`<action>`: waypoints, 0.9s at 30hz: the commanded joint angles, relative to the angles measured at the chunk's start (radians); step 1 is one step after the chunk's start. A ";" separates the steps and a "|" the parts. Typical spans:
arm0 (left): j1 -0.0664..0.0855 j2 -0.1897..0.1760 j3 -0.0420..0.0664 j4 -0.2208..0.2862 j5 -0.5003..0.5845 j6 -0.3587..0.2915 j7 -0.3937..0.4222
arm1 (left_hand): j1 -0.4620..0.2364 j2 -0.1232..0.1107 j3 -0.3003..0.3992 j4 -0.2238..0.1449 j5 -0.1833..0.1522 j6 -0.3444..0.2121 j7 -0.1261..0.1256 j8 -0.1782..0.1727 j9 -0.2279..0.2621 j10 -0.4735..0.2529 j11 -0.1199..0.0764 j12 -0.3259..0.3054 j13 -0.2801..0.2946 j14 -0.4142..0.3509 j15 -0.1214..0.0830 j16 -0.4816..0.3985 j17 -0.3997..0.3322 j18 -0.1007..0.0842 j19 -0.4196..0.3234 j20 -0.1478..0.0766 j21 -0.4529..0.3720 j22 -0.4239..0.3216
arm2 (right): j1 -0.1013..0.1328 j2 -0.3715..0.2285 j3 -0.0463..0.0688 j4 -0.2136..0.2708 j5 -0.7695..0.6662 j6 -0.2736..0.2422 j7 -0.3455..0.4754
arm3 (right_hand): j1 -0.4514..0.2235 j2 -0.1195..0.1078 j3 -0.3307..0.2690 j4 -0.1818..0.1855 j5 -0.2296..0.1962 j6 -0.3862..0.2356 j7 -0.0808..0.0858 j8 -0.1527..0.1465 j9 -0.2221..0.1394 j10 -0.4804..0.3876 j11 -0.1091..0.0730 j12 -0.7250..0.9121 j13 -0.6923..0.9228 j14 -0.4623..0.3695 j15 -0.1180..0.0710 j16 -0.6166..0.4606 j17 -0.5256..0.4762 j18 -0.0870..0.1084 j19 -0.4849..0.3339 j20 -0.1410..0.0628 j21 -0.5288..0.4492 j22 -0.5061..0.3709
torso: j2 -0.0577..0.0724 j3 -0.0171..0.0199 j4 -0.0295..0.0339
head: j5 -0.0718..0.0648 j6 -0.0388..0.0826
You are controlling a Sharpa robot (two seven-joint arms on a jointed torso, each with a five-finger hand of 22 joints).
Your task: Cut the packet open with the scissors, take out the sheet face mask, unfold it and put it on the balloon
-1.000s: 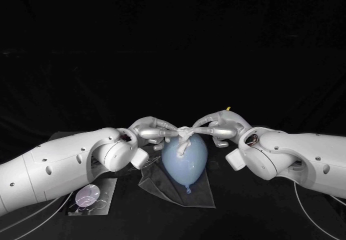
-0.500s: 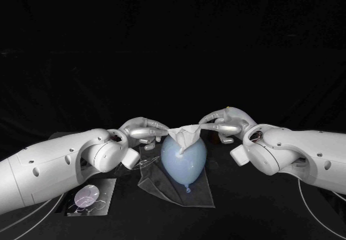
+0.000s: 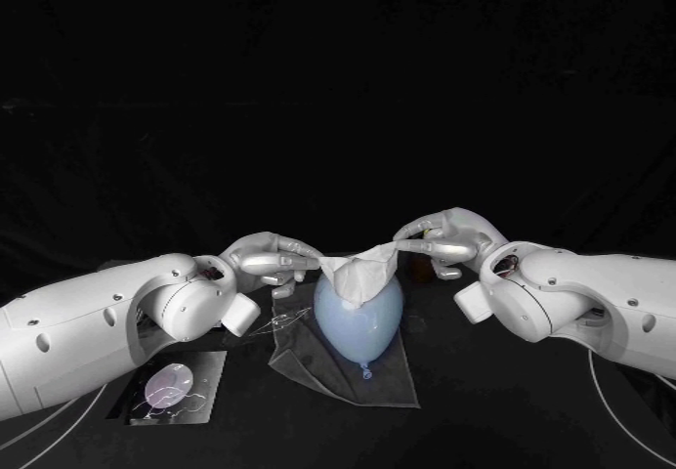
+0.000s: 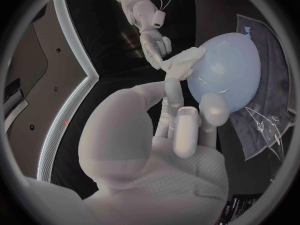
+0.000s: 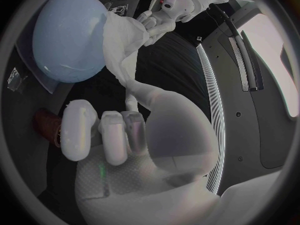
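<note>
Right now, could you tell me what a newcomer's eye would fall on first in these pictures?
The pale blue balloon in the middle, lying on a dark grey cloth, draws the eye first. Over its far end, the left hand and right hand each pinch an edge of the white sheet face mask, spread between them.

Left hand (image 4: 156, 150) pinches mask (image 4: 182, 64) (at balloon's (image 4: 228, 70) end).

A black table (image 3: 493, 420) stands before a wholly dark backdrop (image 3: 338, 98)
</note>
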 commanded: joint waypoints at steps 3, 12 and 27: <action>0.009 -0.011 0.005 0.014 0.010 0.051 0.012 | -0.008 0.005 0.002 -0.002 0.003 0.000 0.001 0.002 0.199 0.008 0.001 0.003 0.000 0.022 -0.007 0.004 0.002 -0.012 0.004 -0.005 0.004 0.001 | 0.009 -0.008 0.002 0.005 -0.019 0.003 0.014 | 0.001 0.008 0.004 -0.002 0.002 0.005 -0.001 0.008 0.161 0.105 -0.004 0.003 0.263 0.127 -0.025 0.004 0.263 0.011 0.001 -0.007 0.001 0.188 | -0.001 0.0001 -0.0009 | -0.001 0.006; 0.027 -0.040 0.008 0.025 0.006 0.060 0.003 | -0.009 0.004 0.003 -0.004 0.009 0.001 0.000 0.002 0.200 0.009 0.001 0.004 0.002 0.022 -0.007 0.004 0.004 -0.012 0.004 -0.005 0.005 0.001 | 0.025 -0.042 0.002 0.012 -0.029 -0.003 0.011 | 0.001 0.008 0.005 -0.003 0.002 0.004 -0.001 0.008 0.163 0.105 -0.004 0.003 0.263 0.127 -0.025 0.004 0.263 0.011 0.001 -0.007 0.001 0.188 | 0.001 0.0004 0.0014 | -0.004 0.007; 0.031 -0.054 0.008 0.026 0.031 0.014 0.026 | -0.011 0.003 0.003 -0.005 0.011 0.001 0.000 0.002 0.201 0.010 0.001 0.006 0.004 0.023 -0.007 0.005 0.006 -0.012 0.004 -0.006 0.006 0.002 | 0.043 -0.111 0.001 0.032 -0.039 -0.023 0.008 | 0.000 0.008 0.006 -0.004 0.002 0.003 0.000 0.009 0.165 0.105 -0.004 0.003 0.263 0.127 -0.025 0.004 0.263 0.010 0.003 -0.007 0.004 0.188 | 0.002 0.0001 0.0005 | -0.008 0.007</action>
